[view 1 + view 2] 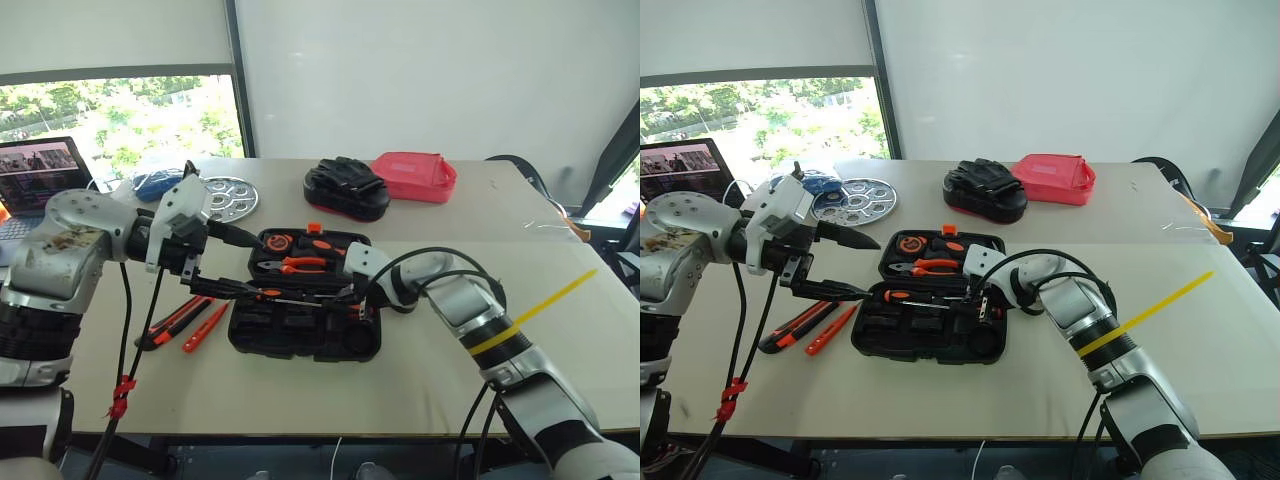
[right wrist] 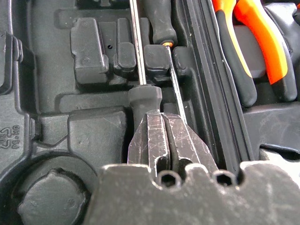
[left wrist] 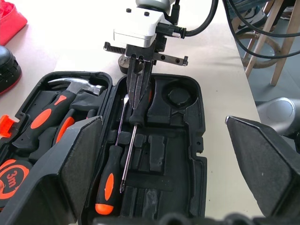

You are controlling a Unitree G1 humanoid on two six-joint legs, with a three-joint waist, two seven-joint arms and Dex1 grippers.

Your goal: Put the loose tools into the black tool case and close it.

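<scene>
Our tool case [image 1: 300,335] lies open just under the right gripper [image 3: 139,89], whose fingers are pressed together, tips down among the slots beside a screwdriver [image 3: 123,154] — holding nothing, as far as we can tell. The screwdriver's long axis runs away from those fingertips. The left gripper [image 1: 845,265] hovers wide open, empty — the knife [image 1: 800,325] lies below it.

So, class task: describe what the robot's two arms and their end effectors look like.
Both arms are silver-grey shells with black joints and loose black cables. The left arm is scuffed and has a red tie on its cable. The right arm carries a yellow band. White housings hold each black two-fingered end effector, left and right.
</scene>
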